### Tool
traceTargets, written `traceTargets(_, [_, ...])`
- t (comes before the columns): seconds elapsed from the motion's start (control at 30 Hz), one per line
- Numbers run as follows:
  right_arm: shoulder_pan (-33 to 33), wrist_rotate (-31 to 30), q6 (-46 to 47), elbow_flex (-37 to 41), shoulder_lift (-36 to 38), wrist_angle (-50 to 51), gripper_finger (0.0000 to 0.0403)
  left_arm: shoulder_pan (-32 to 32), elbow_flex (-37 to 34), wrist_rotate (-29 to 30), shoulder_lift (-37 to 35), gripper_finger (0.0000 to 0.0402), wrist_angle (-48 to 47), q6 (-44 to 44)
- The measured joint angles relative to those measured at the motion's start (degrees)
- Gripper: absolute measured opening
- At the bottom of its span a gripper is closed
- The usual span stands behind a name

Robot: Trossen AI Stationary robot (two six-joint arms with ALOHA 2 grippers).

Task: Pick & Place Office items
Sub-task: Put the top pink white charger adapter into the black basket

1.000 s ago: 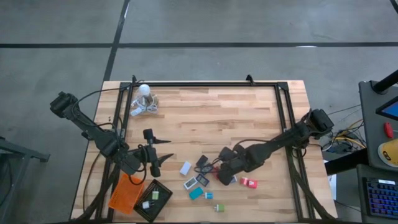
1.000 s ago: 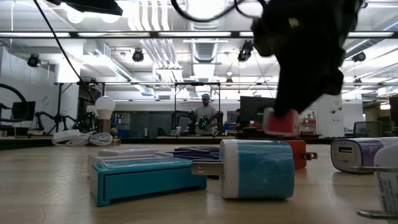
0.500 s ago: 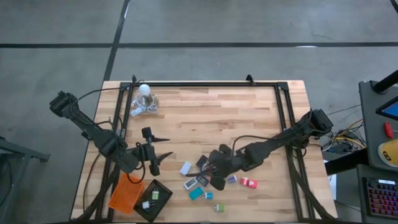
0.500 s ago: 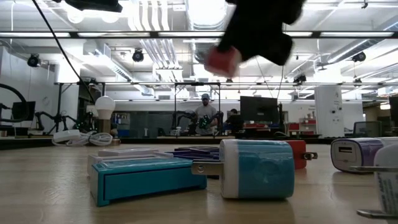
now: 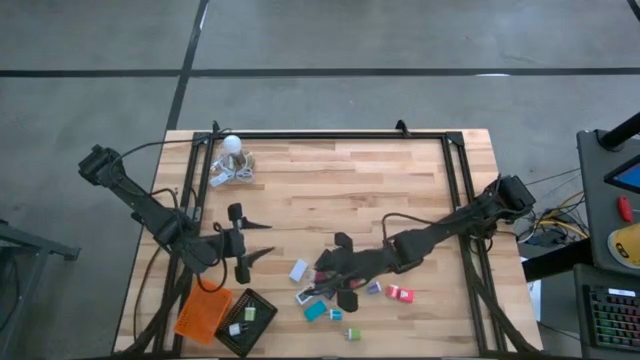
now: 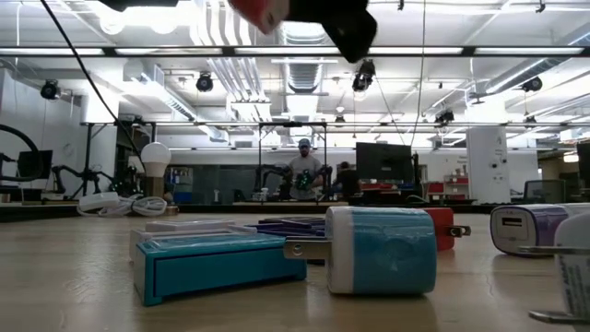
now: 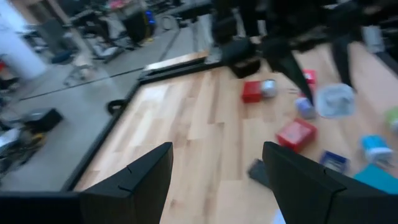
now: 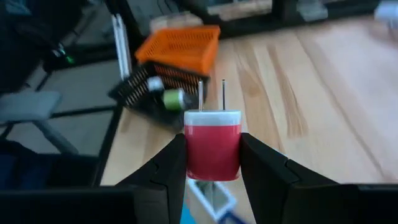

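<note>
My right gripper [image 5: 327, 282] is shut on a red charger plug [image 8: 212, 151] with a white face and two metal prongs. It hovers above the scattered office items near the table's near edge; the low view shows the red plug [image 6: 261, 11] high above the table. Small pieces lie flat on the wood: a white one [image 5: 298, 270], a teal one [image 5: 315, 311], a green one [image 5: 352, 334], a red one [image 5: 400, 293]. My left gripper [image 5: 247, 256] is open and waits above the table's left part, just beyond the orange tray [image 5: 203, 313] and the black tray [image 5: 247, 320]. My right gripper pinches the red plug's body [image 8: 211, 163] between its two fingers [image 8: 166, 169], one on each side. The white pronged end [image 8: 212, 115] sticks out past the fingertips, pointing toward the trays. The plug is lifted clear of the table.
The black tray [image 8: 149, 87] holds small pieces, one of them green; the orange tray [image 8: 181, 42] lies beside it at the near left corner. A white bulb with a coiled cord [image 5: 232, 160] sits at the far left. A teal plug [image 6: 383, 249] and a teal box [image 6: 217, 263] lie near the low camera.
My right gripper has risen and travelled toward the table's left with the red plug, passing over the scattered pieces. In the low view the plug has climbed from just above the table to the top of the picture.
</note>
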State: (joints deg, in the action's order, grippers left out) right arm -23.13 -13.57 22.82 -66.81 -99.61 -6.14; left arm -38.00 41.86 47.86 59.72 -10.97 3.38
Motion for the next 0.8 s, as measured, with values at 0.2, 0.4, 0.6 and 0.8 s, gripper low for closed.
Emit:
traceTargets(0.2, [1.3, -6.6, -5.3, 3.3, 0.0, -9.6, 0.0123, 0.0, -0.9, -3.1, 0.0, 0.0252, 0.2, 0.0])
traceTargets(0.4, [3.5, -10.6, -7.0, 6.7, 0.0, -19.7, 0.0123, 0.0, -3.0, -3.2, 0.0, 0.0252, 0.5, 2.0])
traceTargets(0.6, [4.6, -10.5, -11.4, 9.6, 0.0, -29.7, 0.0122, 0.0, -7.3, -3.1, 0.0, 0.0252, 7.7, 3.5])
traceTargets(0.8, [4.6, -10.3, -12.9, 9.9, 0.0, -30.7, 0.0125, 0.0, -13.3, -3.1, 0.1, 0.0252, 25.9, -0.2])
